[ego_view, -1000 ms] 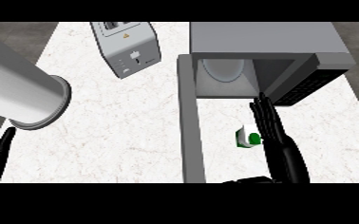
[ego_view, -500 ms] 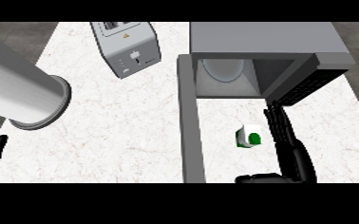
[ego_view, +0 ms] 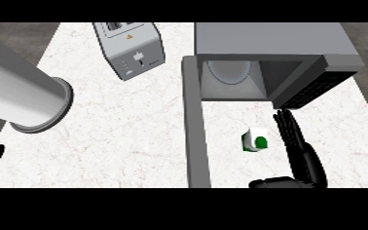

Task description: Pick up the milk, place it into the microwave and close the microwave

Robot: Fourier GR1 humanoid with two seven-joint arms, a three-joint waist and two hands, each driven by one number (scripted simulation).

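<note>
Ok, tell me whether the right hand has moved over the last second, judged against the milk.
Yes. The right hand has drawn back slightly from the microwave and stays to the right of the milk, still open, not touching the carton.

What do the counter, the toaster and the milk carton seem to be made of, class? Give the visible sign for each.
Counter: probably marble or similar stone, white with faint grey veins, matte.
Toaster: seemingly brushed metal, an even silver-grey body with dark slots on top.
Milk carton: likely coated card, a small white box with green print; too small to be sure.

A kitchen: a white marble counter (ego_view: 129,126) holds a toaster (ego_view: 131,48) at upper left and an open microwave (ego_view: 273,48) at upper right.
</note>
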